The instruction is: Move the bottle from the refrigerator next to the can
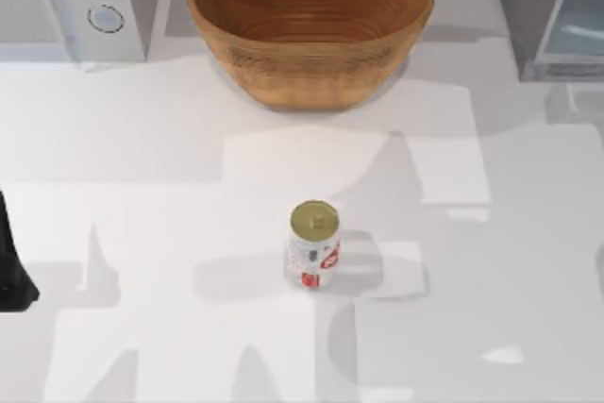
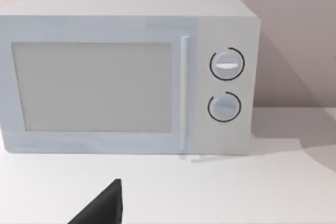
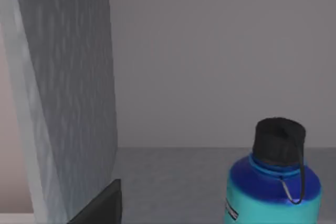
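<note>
The white can (image 1: pixel 313 245) with red markings and a gold top stands upright on the table, a little below its middle. The grey refrigerator (image 1: pixel 547 11) is at the back right corner, its pale bluish door panel (image 1: pixel 578 30) angled outward. In the right wrist view the teal-blue bottle (image 3: pixel 274 190) with a black cap and loop strap stands upright inside the refrigerator (image 3: pixel 68 103), on its grey floor. A dark part of my right gripper (image 3: pixel 100 207) is short of the bottle and off to one side. My left arm (image 1: pixel 11 271) is parked at the table's left edge.
A large woven wooden bowl (image 1: pixel 311 21) sits at the back middle. The light grey microwave (image 1: pixel 80 2) with two knobs is at the back left, and the left wrist view faces its front (image 2: pixel 126 77). Open tabletop (image 1: pixel 170 233) surrounds the can.
</note>
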